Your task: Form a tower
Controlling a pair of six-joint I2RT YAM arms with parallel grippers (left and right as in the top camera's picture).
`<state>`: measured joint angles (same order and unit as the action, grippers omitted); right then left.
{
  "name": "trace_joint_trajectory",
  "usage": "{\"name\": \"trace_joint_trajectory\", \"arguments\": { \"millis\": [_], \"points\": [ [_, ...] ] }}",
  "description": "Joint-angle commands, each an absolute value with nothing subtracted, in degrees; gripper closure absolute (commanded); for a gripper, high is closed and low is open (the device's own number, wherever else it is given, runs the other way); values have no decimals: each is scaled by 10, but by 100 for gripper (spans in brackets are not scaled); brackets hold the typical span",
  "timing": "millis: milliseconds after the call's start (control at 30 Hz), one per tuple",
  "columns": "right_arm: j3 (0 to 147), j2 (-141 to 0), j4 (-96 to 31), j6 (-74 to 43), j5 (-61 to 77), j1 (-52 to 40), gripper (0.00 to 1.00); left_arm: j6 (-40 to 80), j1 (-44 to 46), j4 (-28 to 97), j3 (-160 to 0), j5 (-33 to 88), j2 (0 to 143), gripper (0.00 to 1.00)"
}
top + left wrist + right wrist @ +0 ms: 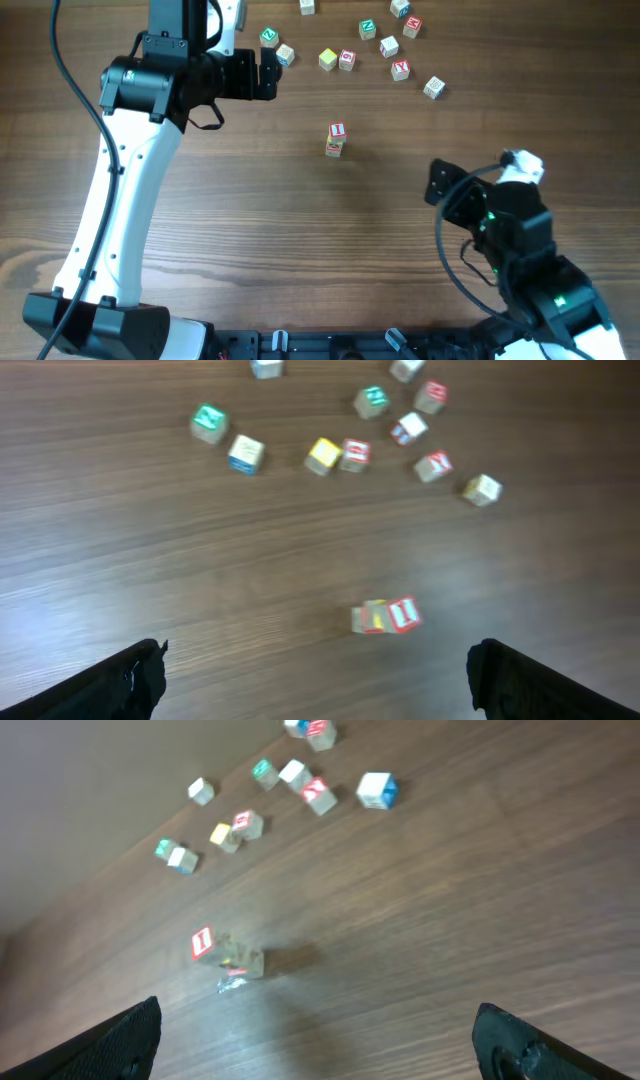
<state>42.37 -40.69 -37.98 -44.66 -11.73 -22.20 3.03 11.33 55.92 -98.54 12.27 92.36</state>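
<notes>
the left tool has its fingers spread wide apart, with only bare wooden tabletop showing between them in the left wrist view. the right tool also has its fingers fully apart and grips nothing; its wrist view shows only wood grain in the gap.

the tower stands on the tabletop between the two tools, touched by neither. from the left tool it sits ahead of the open fingers, a little toward the right finger and well apart from both tips. from the right tool it sits ahead and toward the left finger, also well apart. its top face is white with a red-framed red "i". the lower cubes look slightly offset from the top one from overhead. both wrist views are blurred, so the exact number of cubes is hard to tell.

the loose cubes lie scattered beyond the tower, farther from both tools. among them a green cube rests far ahead of the left tool's fingertips, and a yellow cube sits just beside a red-faced one. in the left wrist view this scatter fills the far edge, past the tower.
</notes>
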Motion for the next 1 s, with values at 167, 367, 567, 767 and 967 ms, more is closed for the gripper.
{"name": "trace_joint_trajectory", "arguments": {
  "millis": [167, 367, 567, 767, 967],
  "points": [
    [432, -403, -444, -435, -90, -171, 0, 19, 181, 529, -997, 158, 915, 0],
    [426, -429, -462, -435, -90, -171, 0, 17, 186, 520, -997, 154, 915, 0],
    [426, -506, -459, -437, -89, -171, 0, 0, 186, 520, -997, 154, 915, 0],
    [426, -602, -416, -437, -74, -171, 1, 0, 186, 521, -996, 154, 917, 0],
    [426, -675, -359, -441, -4, -171, 0, -1, 186, 531, -995, 154, 958, 0]
  ]
}}
